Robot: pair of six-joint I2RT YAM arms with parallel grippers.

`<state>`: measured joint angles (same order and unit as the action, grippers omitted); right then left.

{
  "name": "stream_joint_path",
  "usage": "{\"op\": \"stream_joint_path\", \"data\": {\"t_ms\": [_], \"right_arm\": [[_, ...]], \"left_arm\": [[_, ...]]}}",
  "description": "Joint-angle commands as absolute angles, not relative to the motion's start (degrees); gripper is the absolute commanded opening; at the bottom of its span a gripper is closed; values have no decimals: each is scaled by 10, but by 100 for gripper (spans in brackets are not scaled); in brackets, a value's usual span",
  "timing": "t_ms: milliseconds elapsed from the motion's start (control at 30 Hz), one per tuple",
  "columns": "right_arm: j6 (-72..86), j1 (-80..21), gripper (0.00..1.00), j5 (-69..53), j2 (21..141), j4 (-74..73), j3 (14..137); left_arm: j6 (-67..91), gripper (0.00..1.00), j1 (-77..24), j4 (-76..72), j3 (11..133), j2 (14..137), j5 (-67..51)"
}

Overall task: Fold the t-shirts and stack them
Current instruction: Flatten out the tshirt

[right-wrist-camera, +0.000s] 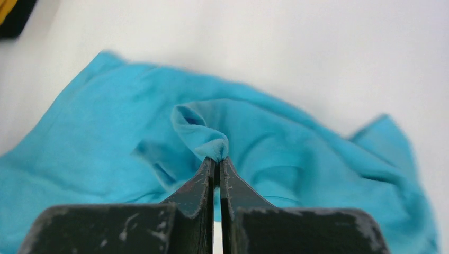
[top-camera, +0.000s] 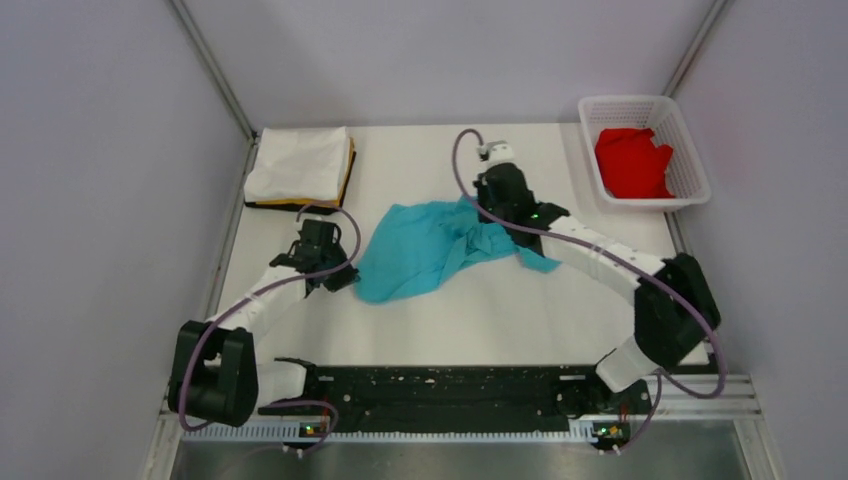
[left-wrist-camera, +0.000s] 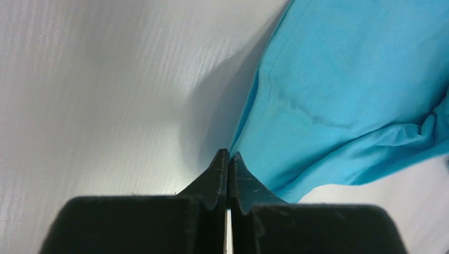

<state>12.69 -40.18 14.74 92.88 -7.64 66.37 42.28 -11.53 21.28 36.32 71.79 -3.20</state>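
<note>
The turquoise-blue t-shirt [top-camera: 425, 250] lies crumpled in the middle of the table. My left gripper [top-camera: 341, 277] is at its left edge; in the left wrist view the jaws [left-wrist-camera: 229, 153] are shut with the taut cloth edge [left-wrist-camera: 344, 90] running into the tips. My right gripper [top-camera: 479, 206] is at the shirt's far right part; in the right wrist view it [right-wrist-camera: 217, 157] is shut on a raised fold of the shirt [right-wrist-camera: 307, 159]. The white t-shirt [top-camera: 298, 163] lies folded on the orange-yellow t-shirt [top-camera: 349, 168] at the back left. The red t-shirt [top-camera: 632, 162] is bunched in the basket.
The white lattice basket [top-camera: 693, 160] stands at the back right corner. Grey walls close the table on the left, back and right. The arm bases and a black rail [top-camera: 450, 390] run along the near edge.
</note>
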Motion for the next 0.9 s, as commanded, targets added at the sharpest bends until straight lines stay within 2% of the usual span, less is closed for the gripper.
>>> {"op": "stream_joint_path", "data": {"t_ms": [0,267,433,700,867], "right_arm": [[185,-336,0,230,805,-67,610],[203,-247,0,295,641,-86,547],[195,-239,0,302,548,-93,541],[172,-240,0,253,440,-112,608],[159,-239,0,199,401,-162,697]], "left_arm": [[416,0,-117,211,373,677,-17],[416,0,-117,180,390,624,16],[402,0,-117,179,435,571,26],[355,0,-117,186,536,419,79],[331,0,-117,214,631,357,104]]}}
